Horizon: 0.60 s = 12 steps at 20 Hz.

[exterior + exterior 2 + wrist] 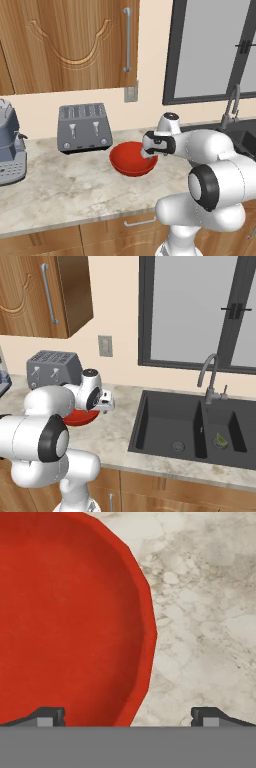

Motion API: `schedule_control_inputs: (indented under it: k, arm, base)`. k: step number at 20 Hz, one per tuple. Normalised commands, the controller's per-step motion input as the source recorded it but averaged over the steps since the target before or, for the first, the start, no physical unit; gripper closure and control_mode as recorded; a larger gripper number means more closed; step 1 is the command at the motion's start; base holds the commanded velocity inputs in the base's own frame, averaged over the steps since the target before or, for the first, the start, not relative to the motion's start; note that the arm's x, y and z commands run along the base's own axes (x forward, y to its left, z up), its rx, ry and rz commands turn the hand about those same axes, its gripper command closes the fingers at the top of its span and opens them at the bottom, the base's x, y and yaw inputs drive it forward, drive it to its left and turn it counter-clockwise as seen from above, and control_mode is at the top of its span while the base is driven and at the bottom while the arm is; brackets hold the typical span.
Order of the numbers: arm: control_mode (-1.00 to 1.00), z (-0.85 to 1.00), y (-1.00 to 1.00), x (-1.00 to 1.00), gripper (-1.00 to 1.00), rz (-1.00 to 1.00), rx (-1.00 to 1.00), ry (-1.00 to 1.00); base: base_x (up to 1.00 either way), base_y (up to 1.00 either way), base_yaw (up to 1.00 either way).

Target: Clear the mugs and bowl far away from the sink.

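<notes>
Sitting centre frame in the left base view, the wide shallow red bowl [132, 159] rests on the beige marbled stone counter [60, 185], just in front of the grey four-slot toaster [83, 127]. Grey coffee machine [10, 145] at far left. Black two-basin sink [192, 428] with curved grey tap [209, 378] lies lower right in the right base view; something small and greenish sits in its right basin. White arm bends over the bowl's right rim; gripper [127, 717] is spread wide, straddling that rim, pinching nothing.
</notes>
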Motion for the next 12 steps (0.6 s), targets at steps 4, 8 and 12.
schedule_control_inputs:
  k: [4,8,12]
  arm:
    - [-1.00,-0.19,0.00,0.06,-1.00,0.00,0.02,0.00]
    - [-1.00,-0.20,0.04,0.00,-1.00,0.00,0.02,0.00]
    - [-1.00,-0.10,0.10,0.00,-1.00,0.00,0.04,-0.01]
  base:
    - [0.00,0.00,0.00]
    - [0.00,0.00,0.00]
    - [0.00,0.00,0.00]
